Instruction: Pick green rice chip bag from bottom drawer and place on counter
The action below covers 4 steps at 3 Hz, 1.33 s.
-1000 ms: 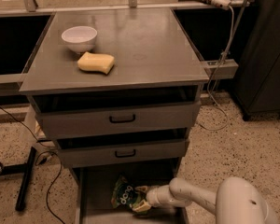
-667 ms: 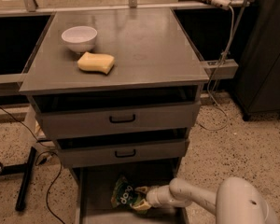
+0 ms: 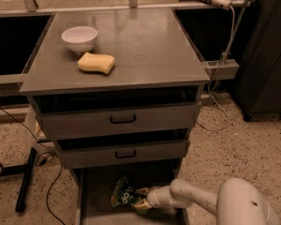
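**End effector at the bag in the bottom drawer**

The end effector (image 3: 144, 197) sits low inside the bottom drawer (image 3: 96, 205), at the tip of a white arm (image 3: 192, 198) that reaches in from its right. The green rice chip bag (image 3: 124, 196) lies immediately to its left on the drawer floor, with its right edge touching the end effector's tip. Whether the end effector is holding the bag or merely resting against it cannot be told.

Directly above it are two closed drawers with black handles, the lower one (image 3: 125, 153) and the upper one (image 3: 122, 119). Well above them is the bench (image 3: 145, 46), which carries a yellow sponge (image 3: 96, 63) and a white bowl (image 3: 79, 38), both up and to the left of the end effector.
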### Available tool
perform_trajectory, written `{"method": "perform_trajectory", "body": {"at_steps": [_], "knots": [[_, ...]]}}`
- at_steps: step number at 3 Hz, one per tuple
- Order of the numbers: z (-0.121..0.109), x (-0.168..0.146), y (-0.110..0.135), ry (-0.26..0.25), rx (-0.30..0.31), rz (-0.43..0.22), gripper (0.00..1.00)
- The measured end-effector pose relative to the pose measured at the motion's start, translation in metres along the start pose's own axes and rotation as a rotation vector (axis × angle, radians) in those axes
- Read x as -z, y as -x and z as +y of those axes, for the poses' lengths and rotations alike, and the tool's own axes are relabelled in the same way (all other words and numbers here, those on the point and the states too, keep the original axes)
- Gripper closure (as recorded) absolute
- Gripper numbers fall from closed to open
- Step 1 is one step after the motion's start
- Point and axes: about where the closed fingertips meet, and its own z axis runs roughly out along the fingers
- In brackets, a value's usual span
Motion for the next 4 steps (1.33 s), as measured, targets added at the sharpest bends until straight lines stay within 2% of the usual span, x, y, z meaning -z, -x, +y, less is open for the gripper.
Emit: {"method": "perform_trajectory", "body": {"at_steps": [2, 3, 4], "knots": [[0.001, 0.001, 0.001, 0.006, -0.006, 0.003, 1.00], [0.002, 0.014, 0.001, 0.024, -0.028, -0.006, 1.00], [0.001, 0.045, 0.019, 0.010, -0.007, -0.041, 1.00]]}}
